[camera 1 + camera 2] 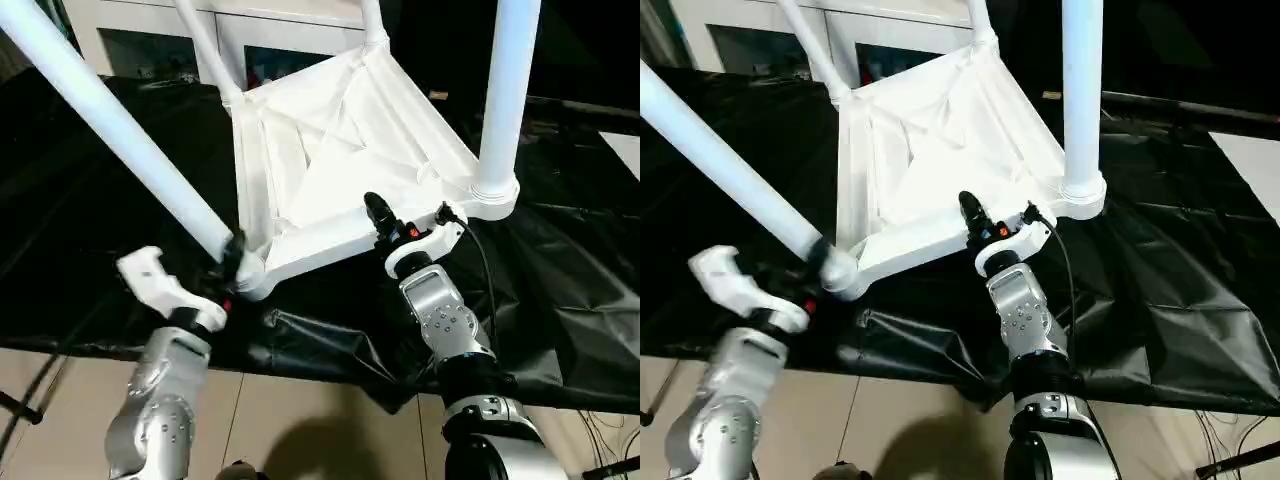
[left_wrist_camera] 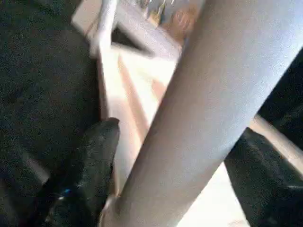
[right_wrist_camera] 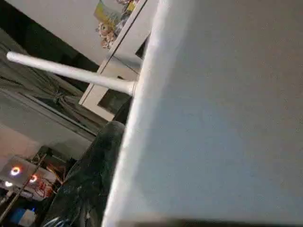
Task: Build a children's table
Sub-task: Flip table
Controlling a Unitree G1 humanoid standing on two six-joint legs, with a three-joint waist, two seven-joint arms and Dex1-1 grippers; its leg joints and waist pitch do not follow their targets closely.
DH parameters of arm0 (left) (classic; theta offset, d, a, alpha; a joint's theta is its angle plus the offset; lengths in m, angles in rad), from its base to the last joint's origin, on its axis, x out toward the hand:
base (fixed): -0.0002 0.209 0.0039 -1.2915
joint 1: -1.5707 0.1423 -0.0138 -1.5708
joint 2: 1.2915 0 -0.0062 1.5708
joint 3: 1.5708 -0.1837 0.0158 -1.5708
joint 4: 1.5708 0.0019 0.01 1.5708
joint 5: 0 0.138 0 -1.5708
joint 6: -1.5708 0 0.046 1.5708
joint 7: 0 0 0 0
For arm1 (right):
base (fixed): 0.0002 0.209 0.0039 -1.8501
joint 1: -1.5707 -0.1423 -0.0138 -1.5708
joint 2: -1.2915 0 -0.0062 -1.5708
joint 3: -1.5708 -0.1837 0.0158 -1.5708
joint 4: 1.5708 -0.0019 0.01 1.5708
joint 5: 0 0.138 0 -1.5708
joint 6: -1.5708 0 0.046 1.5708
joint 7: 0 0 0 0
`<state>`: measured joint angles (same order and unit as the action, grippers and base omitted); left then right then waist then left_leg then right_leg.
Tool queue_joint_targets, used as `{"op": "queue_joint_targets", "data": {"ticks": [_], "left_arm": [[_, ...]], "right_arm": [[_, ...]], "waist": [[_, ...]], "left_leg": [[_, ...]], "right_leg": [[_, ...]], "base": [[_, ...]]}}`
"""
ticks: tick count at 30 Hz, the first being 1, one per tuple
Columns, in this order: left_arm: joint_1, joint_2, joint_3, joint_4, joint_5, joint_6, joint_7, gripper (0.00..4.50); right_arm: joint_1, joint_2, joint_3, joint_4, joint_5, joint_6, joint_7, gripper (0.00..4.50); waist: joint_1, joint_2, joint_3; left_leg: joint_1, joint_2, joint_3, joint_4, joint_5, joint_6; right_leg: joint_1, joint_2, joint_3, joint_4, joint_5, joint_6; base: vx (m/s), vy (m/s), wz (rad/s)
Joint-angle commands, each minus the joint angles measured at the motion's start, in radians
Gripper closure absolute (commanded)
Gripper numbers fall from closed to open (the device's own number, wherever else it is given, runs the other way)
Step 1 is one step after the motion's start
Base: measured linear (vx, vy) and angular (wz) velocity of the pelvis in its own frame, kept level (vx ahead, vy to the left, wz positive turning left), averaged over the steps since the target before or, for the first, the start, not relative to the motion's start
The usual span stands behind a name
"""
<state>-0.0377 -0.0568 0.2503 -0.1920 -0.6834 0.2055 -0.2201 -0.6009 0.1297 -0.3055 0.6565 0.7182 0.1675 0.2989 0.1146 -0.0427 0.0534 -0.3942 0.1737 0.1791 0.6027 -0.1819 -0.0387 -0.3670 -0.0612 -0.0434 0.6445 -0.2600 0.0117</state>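
A wide sheet of crinkled black plastic (image 1: 560,290) covers the work surface, its near edge sagging in folds over a pale tiled floor (image 1: 300,420). At the far side of the room stands a white cabinet with glass doors (image 1: 150,45), small colourful items dim behind the panes. On the black sheet lies the white plastic rectangular tabletop (image 1: 340,150), turned upside down and tilted so its ribbed underside faces the camera. Four long white tapered tube legs are seated in its round corner sockets: the near-left leg (image 1: 120,130) slants up and away to the left, the near-right leg (image 1: 505,90) rises almost upright, and the two far legs (image 1: 205,45) climb out past the top of the head views. The left gripper (image 1: 232,262) is opening around the near-left leg just above its socket, a black finger (image 2: 94,161) on each side of the tube in the left wrist view. The right gripper (image 1: 385,222) sits at the tabletop's near rim, one black finger (image 3: 90,179) lying along the white edge; whether it clamps the rim cannot be told.
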Motion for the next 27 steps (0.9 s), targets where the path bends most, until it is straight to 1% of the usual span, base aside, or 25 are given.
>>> {"op": "queue_joint_targets", "data": {"ticks": [1,2,3,4,5,7,8,9,10,11,12,13,14,15,16,17,18,19,20,21,22,23,24,26,27], "left_arm": [[0.008,-0.072,0.107,-0.080,-0.111,-0.065,-0.034,0.85],[0.013,-0.063,0.136,-0.100,-0.153,-0.068,-0.043,0.85],[0.017,-0.057,0.153,-0.113,-0.179,-0.070,-0.047,0.85],[0.018,-0.055,0.160,-0.117,-0.190,-0.069,-0.047,0.85],[0.021,-0.049,0.182,-0.128,-0.223,-0.068,-0.048,0.85],[0.019,-0.016,0.297,-0.149,-0.349,-0.108,-0.023,0.85],[0.018,-0.009,0.319,-0.152,-0.371,-0.117,-0.017,0.85],[0.019,0.008,0.343,-0.148,-0.382,-0.133,-0.011,0.85],[0.021,0.043,0.380,-0.133,-0.386,-0.151,-0.004,0.85],[0.023,0.064,0.397,-0.123,-0.383,-0.157,-0.003,0.85],[0.027,0.099,0.417,-0.108,-0.361,-0.163,-0.006,0.85],[0.030,0.134,0.432,-0.094,-0.332,-0.164,-0.011,0.85],[0.030,0.177,0.447,-0.076,-0.290,-0.164,-0.010,0.85],[0.029,0.204,0.455,-0.065,-0.263,-0.163,-0.008,0.85],[0.029,0.225,0.457,-0.061,-0.240,-0.158,-0.007,0.85],[0.026,0.242,0.460,-0.058,-0.219,-0.154,-0.003,0.85],[0.022,0.274,0.451,-0.055,-0.165,-0.144,-0.002,0.85],[0.025,0.305,0.427,-0.055,-0.107,-0.134,-0.020,0.85],[0.027,0.322,0.410,-0.059,-0.093,-0.122,-0.026,0.85],[0.027,0.322,0.410,-0.059,-0.093,-0.122,-0.026,0.85],[0.031,0.337,0.388,-0.066,-0.076,-0.103,-0.022,0.85],[0.045,0.378,0.326,-0.086,-0.021,-0.093,-0.042,0.85],[0.052,0.401,0.294,-0.098,-0.001,-0.067,-0.044,0.85],[0.057,0.418,0.276,-0.099,0.017,-0.058,-0.038,0.85],[0.057,0.433,0.260,-0.098,0.044,-0.057,-0.032,0.85]], "right_arm": [[-0.027,-0.016,-0.012,-0.057,-0.057,-0.034,-0.035,2.38],[-0.020,-0.027,-0.010,-0.066,-0.064,-0.036,-0.037,2.38],[-0.015,-0.035,-0.008,-0.073,-0.069,-0.036,-0.038,2.38],[-0.014,-0.037,-0.007,-0.075,-0.071,-0.036,-0.038,2.38],[-0.008,-0.045,-0.005,-0.083,-0.078,-0.037,-0.039,2.38],[0.020,-0.078,-0.008,-0.132,-0.086,-0.026,-0.047,2.38],[0.025,-0.084,-0.008,-0.142,-0.088,-0.024,-0.049,2.38],[0.033,-0.093,-0.007,-0.157,-0.090,-0.021,-0.051,2.38],[0.046,-0.111,-0.003,-0.182,-0.102,-0.020,-0.059,2.38],[0.054,-0.121,0.000,-0.196,-0.111,-0.021,-0.065,2.38],[0.064,-0.136,0.004,-0.217,-0.124,-0.020,-0.071,2.38],[0.075,-0.154,0.011,-0.236,-0.148,-0.023,-0.082,2.38],[0.087,-0.174,0.018,-0.258,-0.176,-0.025,-0.099,2.38],[0.094,-0.186,0.022,-0.272,-0.195,-0.027,-0.111,2.38],[0.100,-0.196,0.024,-0.284,-0.211,-0.030,-0.125,2.38],[0.104,-0.203,0.023,-0.294,-0.227,-0.034,-0.142,2.38],[0.111,-0.216,0.031,-0.315,-0.248,-0.030,-0.152,2.38],[0.118,-0.226,0.040,-0.336,-0.268,-0.026,-0.160,2.38],[0.127,-0.236,0.052,-0.357,-0.286,-0.018,-0.167,2.38],[0.127,-0.236,0.052,-0.357,-0.286,-0.018,-0.167,2.38],[0.135,-0.246,0.065,-0.378,-0.303,-0.009,-0.172,2.38],[0.157,-0.289,0.121,-0.421,-0.385,0.005,-0.190,2.38],[0.166,-0.316,0.157,-0.438,-0.439,0.010,-0.198,2.38],[0.171,-0.325,0.168,-0.448,-0.448,0.016,-0.209,2.38],[0.171,-0.328,0.173,-0.458,-0.453,0.025,-0.224,2.38]], "waist": [[0.001,0.000,-0.062],[0.000,-0.001,-0.062],[0.000,0.000,-0.061],[0.000,-0.001,-0.060],[0.000,-0.001,-0.058],[0.000,-0.001,-0.058],[0.005,-0.002,-0.059],[0.005,-0.002,-0.060],[0.009,-0.004,-0.059],[0.014,-0.005,-0.059],[0.016,-0.004,-0.059],[0.021,-0.006,-0.057],[0.022,-0.004,-0.057],[0.025,-0.002,-0.055],[0.023,-0.001,-0.056],[0.022,0.002,-0.053],[0.023,0.002,-0.053],[0.019,0.002,-0.048],[0.020,0.002,-0.046],[0.019,0.003,-0.047],[0.017,0.000,-0.044],[0.016,0.003,-0.046],[0.016,0.000,-0.046],[0.013,-0.001,-0.044],[0.012,-0.002,-0.045]], "left_leg": [[0.027,0.062,-0.018,-0.073,-0.076,0.001],[0.029,0.063,-0.018,-0.072,-0.084,-0.004],[0.030,0.063,-0.018,-0.072,-0.086,-0.007],[0.028,0.062,-0.017,-0.074,-0.094,-0.010],[0.032,0.062,-0.015,-0.073,-0.114,-0.016],[0.032,0.061,-0.016,-0.074,-0.123,-0.022],[0.032,0.059,-0.016,-0.074,-0.118,-0.029],[0.033,0.060,-0.017,-0.074,-0.119,-0.029],[0.034,0.060,-0.018,-0.074,-0.111,-0.027],[0.037,0.058,-0.018,-0.073,-0.106,-0.023],[0.038,0.058,-0.017,-0.073,-0.109,-0.024],[0.042,0.060,-0.017,-0.077,-0.120,-0.033],[0.045,0.059,-0.016,-0.077,-0.127,-0.037],[0.049,0.059,-0.018,-0.082,-0.157,-0.058],[0.047,0.060,-0.019,-0.085,-0.168,-0.068],[0.046,0.062,-0.022,-0.091,-0.195,-0.093],[0.050,0.062,-0.020,-0.090,-0.215,-0.102],[0.050,0.060,-0.020,-0.095,-0.264,-0.119],[0.050,0.060,-0.021,-0.098,-0.284,-0.125],[0.051,0.060,-0.024,-0.101,-0.312,-0.137],[0.050,0.060,-0.026,-0.103,-0.339,-0.145],[0.052,0.060,-0.026,-0.103,-0.348,-0.147],[0.050,0.059,-0.027,-0.102,-0.339,-0.145],[0.047,0.057,-0.027,-0.103,-0.348,-0.147],[0.046,0.057,-0.027,-0.102,-0.348,-0.148]], "right_leg": [[0.033,-0.082,0.043,-0.062,0.135,-0.181],[0.032,-0.081,0.044,-0.062,0.131,-0.177],[0.032,-0.081,0.044,-0.061,0.132,-0.176],[0.032,-0.080,0.045,-0.063,0.125,-0.174],[0.029,-0.078,0.046,-0.064,0.114,-0.171],[0.031,-0.077,0.047,-0.067,0.099,-0.161],[0.031,-0.074,0.047,-0.066,0.107,-0.151],[0.031,-0.073,0.047,-0.065,0.112,-0.145],[0.031,-0.070,0.046,-0.066,0.123,-0.124],[0.028,-0.068,0.046,-0.066,0.125,-0.102],[0.027,-0.068,0.047,-0.066,0.121,-0.092],[0.023,-0.067,0.046,-0.069,0.098,-0.074],[0.019,-0.065,0.047,-0.071,0.084,-0.062],[0.015,-0.065,0.049,-0.074,0.033,-0.030],[0.017,-0.068,0.049,-0.073,0.017,-0.027],[0.015,-0.068,0.047,-0.077,-0.021,-0.021],[0.011,-0.069,0.048,-0.078,-0.040,-0.018],[0.008,-0.069,0.051,-0.085,-0.099,-0.012],[0.007,-0.071,0.052,-0.089,-0.132,-0.004],[0.007,-0.075,0.053,-0.090,-0.173,0.000],[0.007,-0.077,0.053,-0.094,-0.215,-0.005],[0.004,-0.078,0.054,-0.097,-0.233,-0.004],[0.004,-0.076,0.055,-0.095,-0.227,0.001],[0.004,-0.077,0.055,-0.098,-0.255,-0.001],[0.004,-0.077,0.055,-0.099,-0.260,-0.003]], "base": [[0.000,0.000,0.00],[0.000,0.000,0.00],[0.000,0.000,0.00],[0.000,0.000,0.00],[0.000,0.000,0.00],[0.000,0.000,0.00],[0.000,0.000,0.00],[0.000,0.000,0.00],[0.000,0.000,0.00],[0.000,0.000,0.00],[0.000,0.000,0.00],[0.000,0.000,0.00],[0.000,0.000,0.00],[0.000,0.000,0.00],[0.000,0.000,0.00],[0.000,0.000,0.00],[0.000,0.000,0.00],[0.000,0.000,0.00],[0.000,0.000,0.00],[0.000,0.000,0.00],[0.000,0.000,0.00],[0.000,0.000,0.00],[0.000,0.000,0.00],[0.000,0.000,0.00],[0.000,0.000,0.00]]}}
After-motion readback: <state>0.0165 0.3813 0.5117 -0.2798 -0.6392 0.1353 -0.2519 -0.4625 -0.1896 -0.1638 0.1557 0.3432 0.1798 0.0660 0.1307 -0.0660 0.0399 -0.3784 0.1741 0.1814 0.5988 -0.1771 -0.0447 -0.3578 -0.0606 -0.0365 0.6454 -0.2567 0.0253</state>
